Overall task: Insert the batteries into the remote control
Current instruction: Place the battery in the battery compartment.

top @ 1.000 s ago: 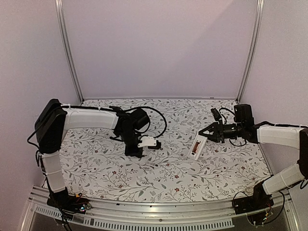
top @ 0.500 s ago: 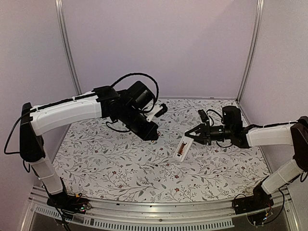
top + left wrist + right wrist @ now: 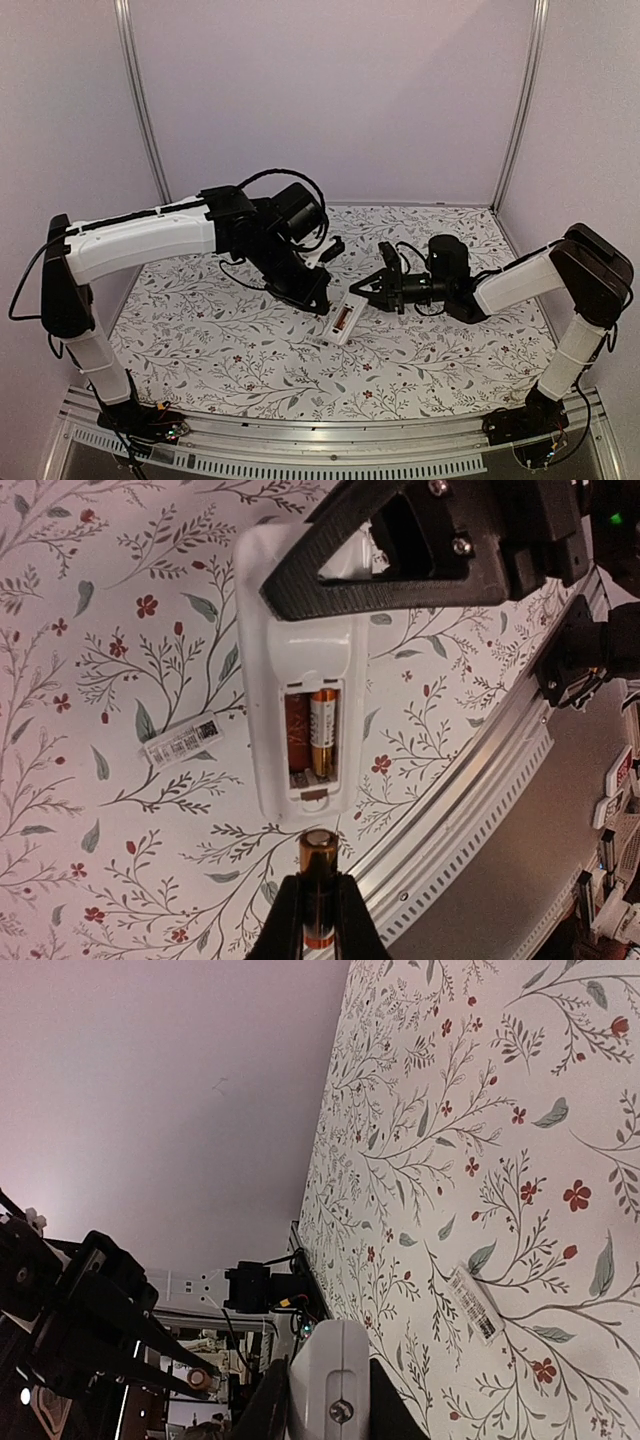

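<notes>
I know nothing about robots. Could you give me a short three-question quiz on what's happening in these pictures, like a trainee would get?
1. True or false: the small white oblong plastic remote control lies on the flowered cloth with no gripper touching it.
2. What does the left gripper hold? A) a slim gold-and-dark cylindrical battery; B) a screwdriver; C) nothing.
3. Fill in: the remote's battery recess is ___ (open or covered).
Key: 1 false, the right gripper grips one end of it; 2 A; 3 open, with a second battery showing inside.
</notes>
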Robot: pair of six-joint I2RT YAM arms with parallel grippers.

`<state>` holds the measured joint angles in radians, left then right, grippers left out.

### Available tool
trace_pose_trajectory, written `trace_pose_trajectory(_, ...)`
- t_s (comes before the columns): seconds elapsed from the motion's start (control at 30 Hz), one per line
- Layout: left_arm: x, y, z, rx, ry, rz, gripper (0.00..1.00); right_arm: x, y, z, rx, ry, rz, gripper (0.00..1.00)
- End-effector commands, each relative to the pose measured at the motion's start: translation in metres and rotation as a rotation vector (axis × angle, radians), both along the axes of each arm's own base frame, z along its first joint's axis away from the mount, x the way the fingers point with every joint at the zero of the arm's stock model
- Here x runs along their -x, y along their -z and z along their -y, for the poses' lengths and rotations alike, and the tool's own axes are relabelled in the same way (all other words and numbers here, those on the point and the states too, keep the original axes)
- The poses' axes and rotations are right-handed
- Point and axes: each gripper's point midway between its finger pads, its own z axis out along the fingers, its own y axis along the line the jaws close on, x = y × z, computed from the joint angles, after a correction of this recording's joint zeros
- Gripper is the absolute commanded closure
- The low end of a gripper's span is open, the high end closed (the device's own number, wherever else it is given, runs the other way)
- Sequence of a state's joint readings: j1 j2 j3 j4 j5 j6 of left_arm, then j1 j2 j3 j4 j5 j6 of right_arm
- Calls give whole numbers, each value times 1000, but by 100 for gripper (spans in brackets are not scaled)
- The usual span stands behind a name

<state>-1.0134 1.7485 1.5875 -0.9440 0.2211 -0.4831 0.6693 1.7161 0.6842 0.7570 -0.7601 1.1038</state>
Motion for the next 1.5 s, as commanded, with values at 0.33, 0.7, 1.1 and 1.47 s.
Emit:
trace_pose_trajectory(0.33, 8, 28, 2, -121, 21, -49, 100, -1, -28, -32, -101, -20, 28, 100)
trace_pose_trajectory(0.7, -4, 35, -6, -184, -14, -36, 100, 2, -32, -34, -129, -28, 22, 100)
trace_pose_trajectory(1.1, -13, 39, -8, -236, -40, -18, 94, 2, -32, -37, -152, -17, -13, 100)
trace_pose_trajectory(1.47, -15, 38, -1, -240, -38, -9, 89, 1, -27, -41, -137, -13, -23, 100)
